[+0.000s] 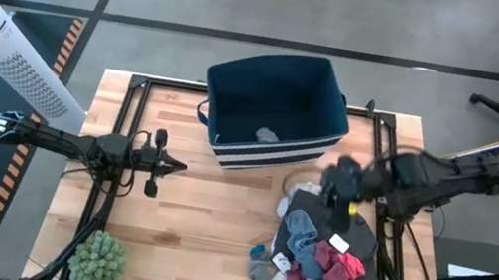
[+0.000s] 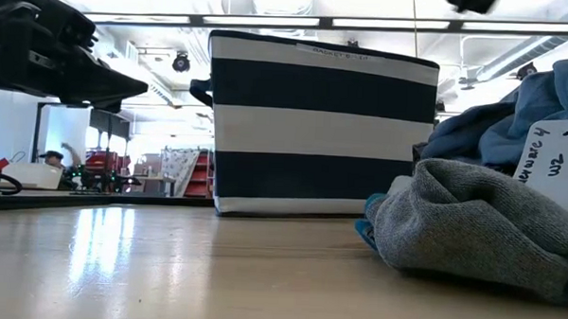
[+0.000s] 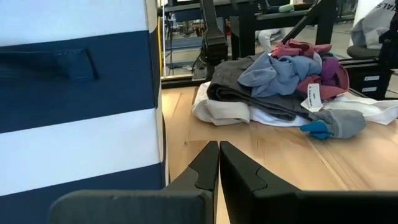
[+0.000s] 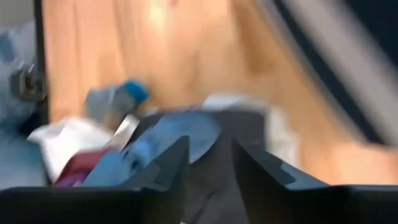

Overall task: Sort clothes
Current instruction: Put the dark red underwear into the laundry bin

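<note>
Hovering just right of the navy fabric bin with white stripes (image 1: 274, 109), the right gripper (image 1: 342, 180) hangs above the heap of soft clothes (image 1: 326, 258), its fingers (image 4: 168, 165) apart and empty. The heap lies on the wooden table (image 1: 196, 222) in front of the bin's right corner. Left of the bin, the left gripper (image 1: 175, 164) waits, fingers (image 3: 205, 168) pressed together.

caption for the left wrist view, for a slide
Left gripper shut beside the striped navy bin, facing the clothes pile on the table.
</note>
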{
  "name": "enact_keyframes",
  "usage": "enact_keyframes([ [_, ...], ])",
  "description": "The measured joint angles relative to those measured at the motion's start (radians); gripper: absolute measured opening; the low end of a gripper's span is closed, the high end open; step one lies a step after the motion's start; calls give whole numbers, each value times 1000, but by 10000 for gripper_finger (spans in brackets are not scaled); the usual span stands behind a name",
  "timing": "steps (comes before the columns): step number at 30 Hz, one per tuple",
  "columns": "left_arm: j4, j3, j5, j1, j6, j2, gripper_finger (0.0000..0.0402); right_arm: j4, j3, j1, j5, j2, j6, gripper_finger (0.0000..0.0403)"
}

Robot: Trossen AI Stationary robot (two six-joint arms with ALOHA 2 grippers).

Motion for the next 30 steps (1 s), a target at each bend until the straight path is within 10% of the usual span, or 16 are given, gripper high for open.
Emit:
enact_keyframes([
  [10, 23, 0, 130, 0, -40, 6, 0, 111, -70, 192, -10, 81, 124, 236],
  [15, 174, 0, 343, -14, -64, 63, 0, 133, -64, 195, -1, 122, 78, 243],
  [30, 240, 200, 335, -117, 42, 505, 0, 151, -71, 216, -4, 130, 83, 241],
])
